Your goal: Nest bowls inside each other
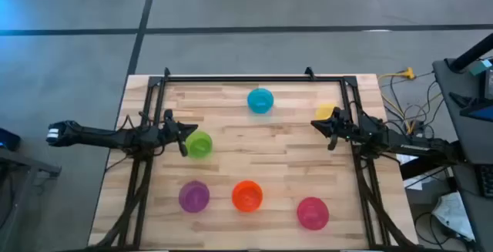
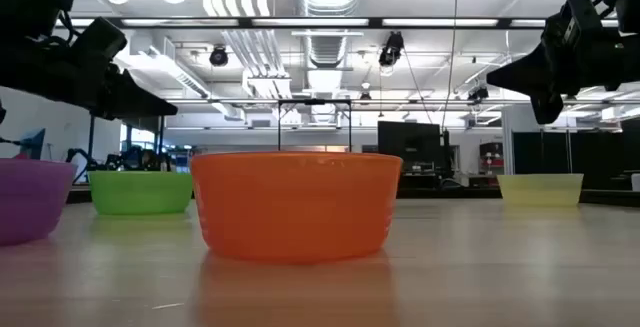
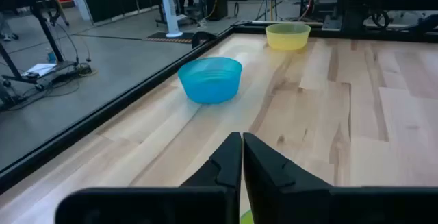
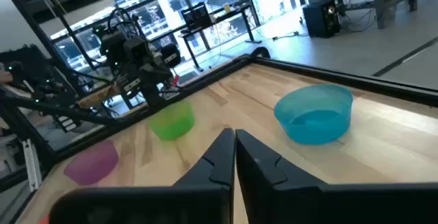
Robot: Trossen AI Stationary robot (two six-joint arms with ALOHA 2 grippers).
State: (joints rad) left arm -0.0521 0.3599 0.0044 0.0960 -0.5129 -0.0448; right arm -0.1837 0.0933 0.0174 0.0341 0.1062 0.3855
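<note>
Six small bowls stand upright on their bases on the wooden table: blue (image 1: 260,100) near the far edge, yellow (image 1: 325,112) to its right, green (image 1: 199,145) at the left, and purple (image 1: 194,196), orange (image 1: 247,196) and pink (image 1: 312,212) in a row near the front. My left gripper (image 1: 185,135) hangs shut in the air just left of the green bowl (image 2: 141,190). My right gripper (image 1: 317,124) is shut and raised next to the yellow bowl (image 2: 540,188), partly covering it from above. The left wrist view shows the shut fingers (image 3: 241,152), the right wrist view likewise (image 4: 233,147).
A black metal frame (image 1: 254,77) runs along the table's far edge and both sides. Bare wood lies open in the table's middle (image 1: 262,148) between the bowls. Cables (image 1: 400,90) and equipment sit beyond the right edge.
</note>
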